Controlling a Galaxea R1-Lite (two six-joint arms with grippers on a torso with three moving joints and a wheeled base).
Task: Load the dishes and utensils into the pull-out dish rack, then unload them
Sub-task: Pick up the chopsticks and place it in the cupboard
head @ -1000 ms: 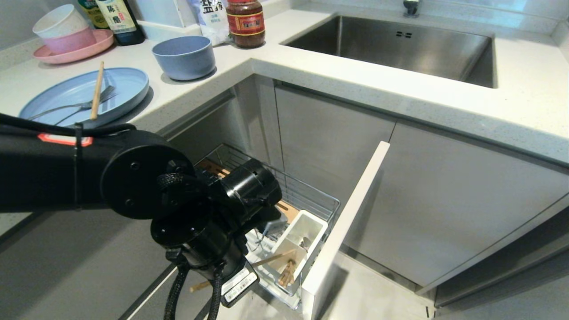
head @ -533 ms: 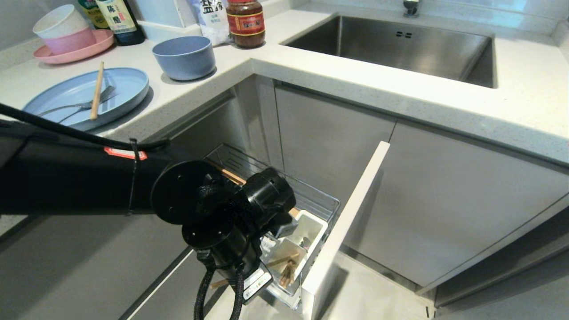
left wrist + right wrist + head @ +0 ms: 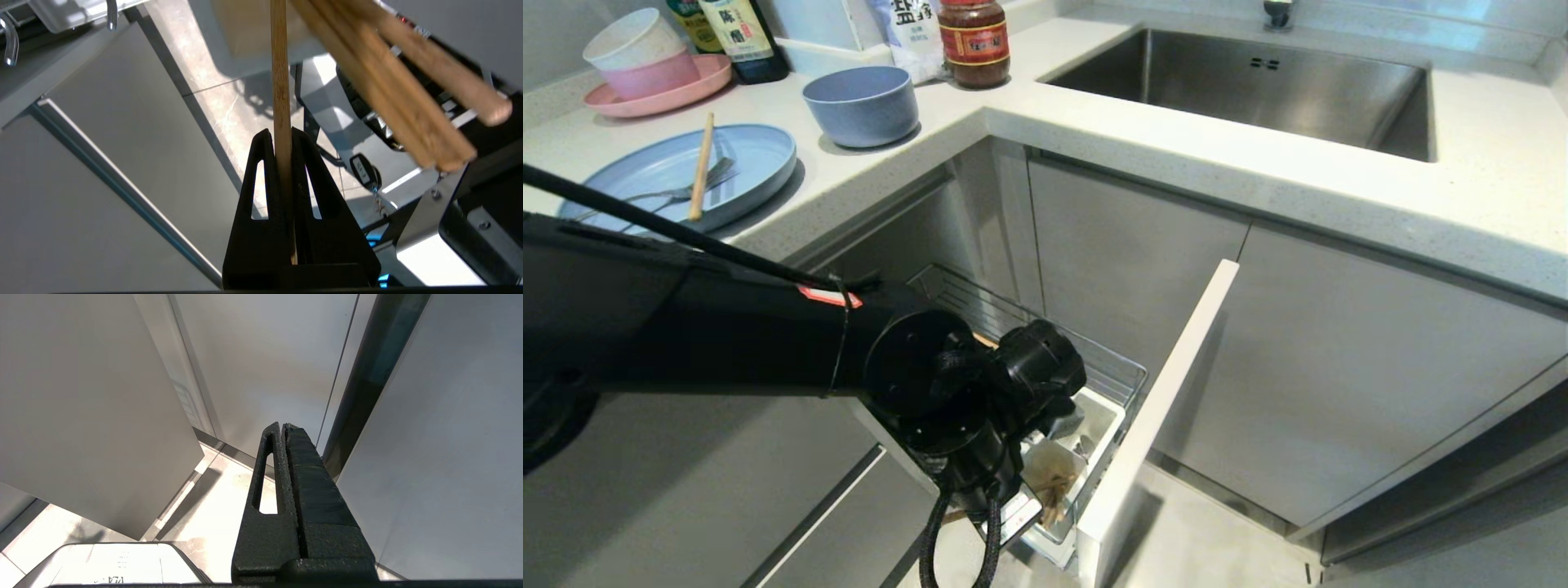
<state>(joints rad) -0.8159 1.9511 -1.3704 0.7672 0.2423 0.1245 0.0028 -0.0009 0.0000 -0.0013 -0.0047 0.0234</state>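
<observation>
Countertop (image 3: 1176, 155) rings sink (image 3: 1258, 90); left claw (image 3: 282, 139) clamps chopstick (image 3: 280, 73) above floor (image 3: 229, 106).

head: high, down on rack (image 3: 1045, 343) | wrists: close behind pincers

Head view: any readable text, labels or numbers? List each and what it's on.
"陈醋": white label of the dark bottle at the back of the counter.
"盐": large character on the white bag; the rest is cut off.
Red jar: label print too small to read.
White tag under the left arm: unreadable.
</observation>
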